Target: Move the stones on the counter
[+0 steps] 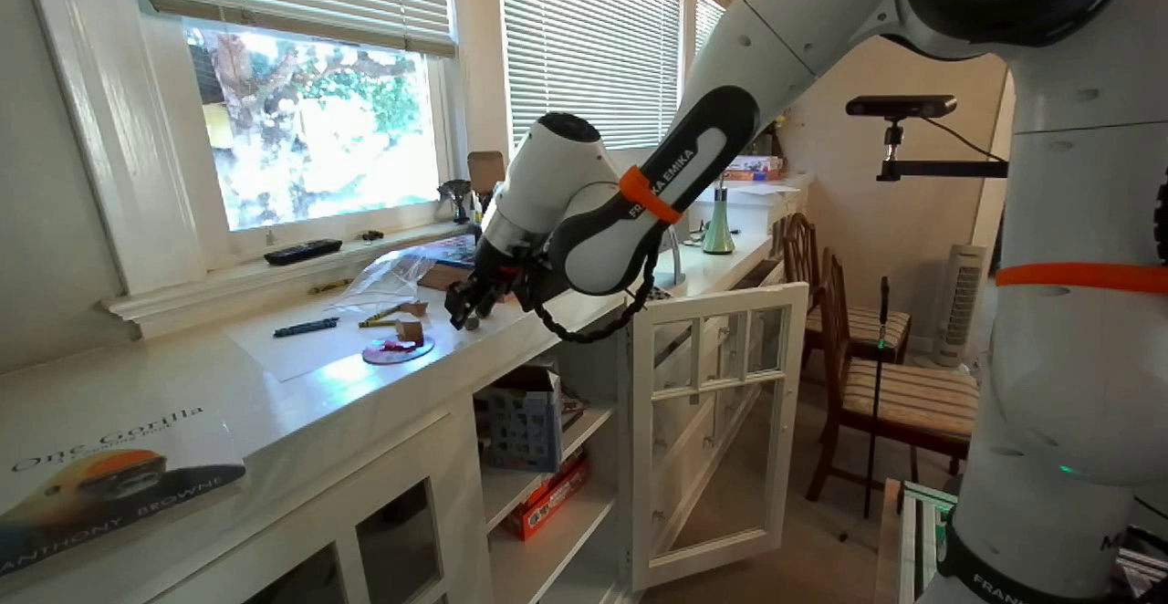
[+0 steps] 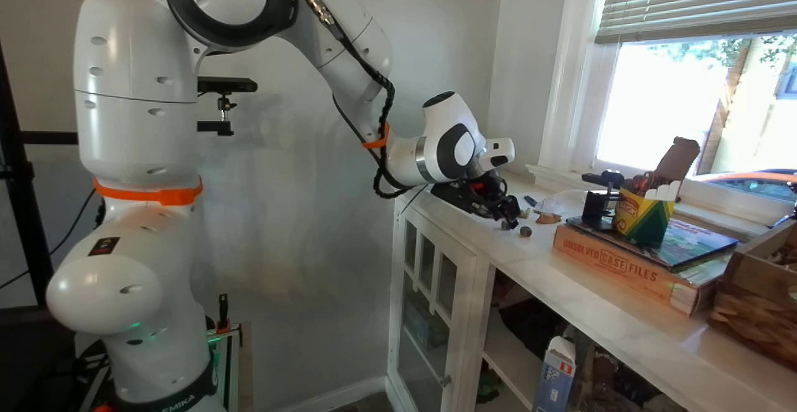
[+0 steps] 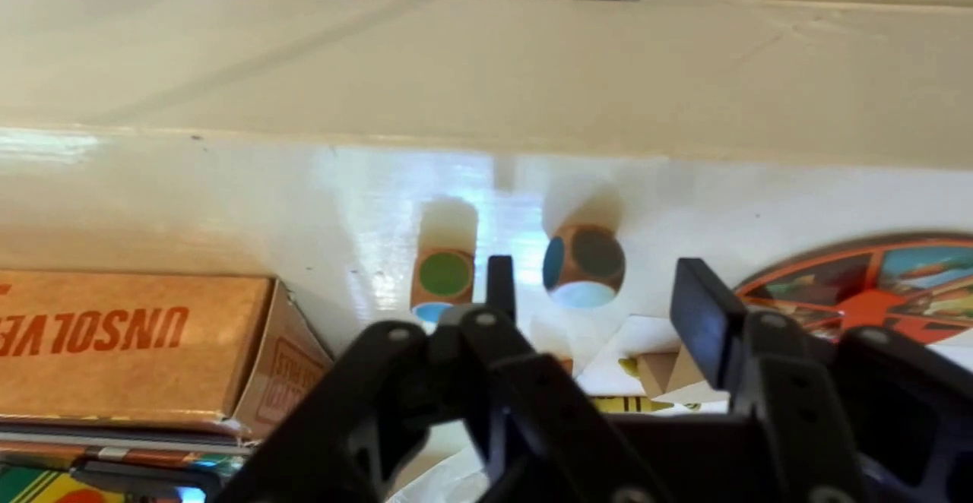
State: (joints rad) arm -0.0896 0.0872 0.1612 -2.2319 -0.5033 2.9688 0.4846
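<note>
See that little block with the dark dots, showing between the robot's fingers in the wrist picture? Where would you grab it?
Probably across its middle, by two opposite sides, coming from above. The small block has rounded corners that could slip, and it rests on the counter, its top uncovered. In the wrist view the open gripper frames it; a neighbouring block sits to one side.

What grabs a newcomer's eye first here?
Likely the big white robot arm, stretched over the counter in both exterior views. Next, in the wrist view, the open tool, with a dark-dotted block framed in its gap and a green-dotted block outside it, toward picture left. Then the glaring window above the counter in an exterior view.
</note>
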